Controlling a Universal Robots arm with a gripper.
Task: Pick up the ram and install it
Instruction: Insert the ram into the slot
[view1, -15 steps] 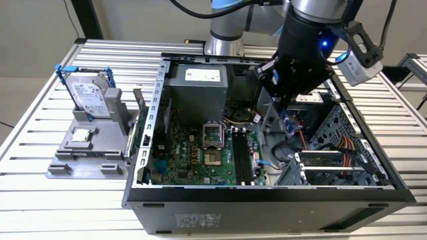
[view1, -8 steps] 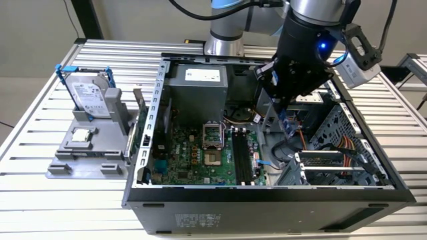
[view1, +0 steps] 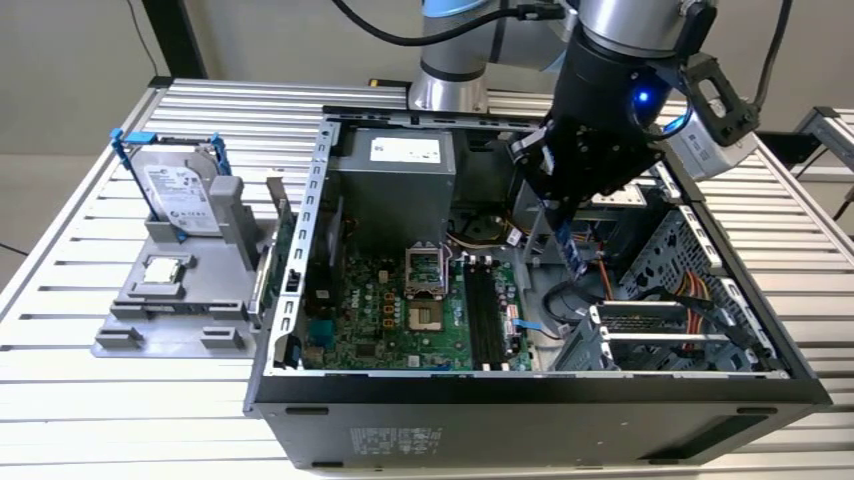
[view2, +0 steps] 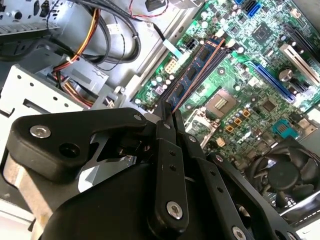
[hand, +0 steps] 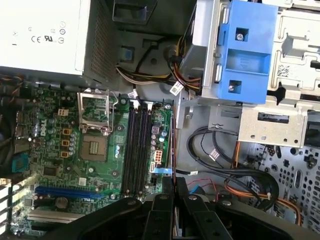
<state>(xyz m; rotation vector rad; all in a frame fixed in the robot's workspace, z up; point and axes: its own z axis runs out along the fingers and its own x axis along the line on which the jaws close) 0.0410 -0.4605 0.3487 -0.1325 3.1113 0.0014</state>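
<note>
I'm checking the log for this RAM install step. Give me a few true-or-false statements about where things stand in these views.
1. The gripper is shut on the ram. True.
2. The ram is already seated in a motherboard slot. False: in the first wrist view it hangs above the case floor, beside the empty black slots.
3. The hard drive stands in the grey holder outside the computer case. True.
4. The small square chip sits in the processor socket. False: it lies on the grey holder; the socket is on the motherboard.
5. The arm is over the grey holder. False: it reaches into the open case.
</note>
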